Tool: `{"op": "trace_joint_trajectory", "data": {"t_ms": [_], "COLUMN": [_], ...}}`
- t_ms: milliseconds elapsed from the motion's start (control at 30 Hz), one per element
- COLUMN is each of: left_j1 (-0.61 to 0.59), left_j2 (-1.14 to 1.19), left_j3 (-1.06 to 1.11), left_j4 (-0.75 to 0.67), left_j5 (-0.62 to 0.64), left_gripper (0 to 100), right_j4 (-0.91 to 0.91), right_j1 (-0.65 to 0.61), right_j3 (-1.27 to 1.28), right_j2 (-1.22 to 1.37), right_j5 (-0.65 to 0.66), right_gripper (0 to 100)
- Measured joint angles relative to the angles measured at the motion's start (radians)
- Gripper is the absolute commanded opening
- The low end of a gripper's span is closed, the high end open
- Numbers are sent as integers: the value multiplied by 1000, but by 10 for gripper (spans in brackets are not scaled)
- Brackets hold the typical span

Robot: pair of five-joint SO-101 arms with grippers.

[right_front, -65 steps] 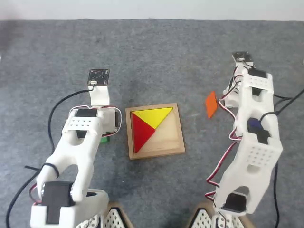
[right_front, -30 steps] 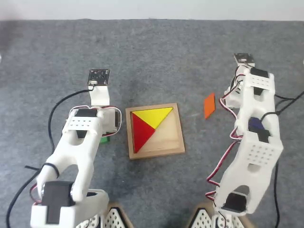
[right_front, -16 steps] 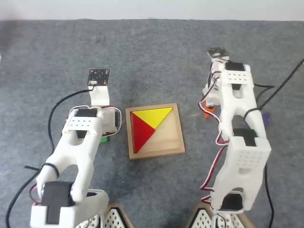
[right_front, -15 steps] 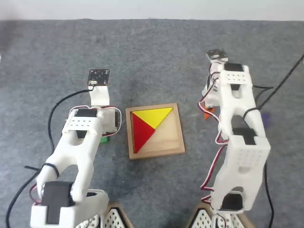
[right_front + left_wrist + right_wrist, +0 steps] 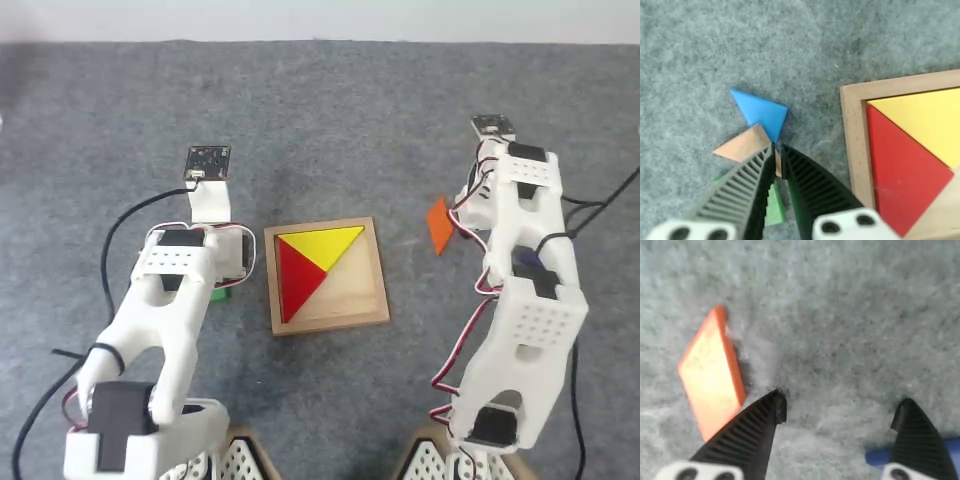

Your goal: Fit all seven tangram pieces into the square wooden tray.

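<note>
Wood lies bare at right in the tray point(image 5: 365, 285); your right gripper point(image 5: 840, 407) gapes beside the orange piece point(image 5: 710, 372), left gripper point(image 5: 776, 150) pinched together.

Bright, even, diffuse light throughout; soft narrow shadow hugs orange piece point(image 5: 710, 382) on grey mat point(image 5: 850, 310)

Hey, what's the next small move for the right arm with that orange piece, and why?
Probably slide the right gripper sideways until the orange piece sits between its open fingers, then close. Right now the piece lies on the mat just outside the gap, beside one fingertip, and the tray holds only a yellow triangle and a red triangle.
</note>
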Motion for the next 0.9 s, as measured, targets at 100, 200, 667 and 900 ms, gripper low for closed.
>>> {"op": "trace_joint_trajectory", "data": {"t_ms": [100,200,667,900], "left_j1": [0,0,0,0], "left_j2": [0,0,0,0], "left_j3": [0,0,0,0], "left_j4": [0,0,0,0], "left_j5": [0,0,0,0], "left_gripper": [23,23,23,23], "right_j4": [3,40,38,9], "right_j1": [-8,-52,-279,-264], "right_j3": [2,5,5,5], "right_j2": [-25,-103,-83,-12], "right_j5": [-3,-3,-63,-75], "right_gripper": [343,343,343,343]}}
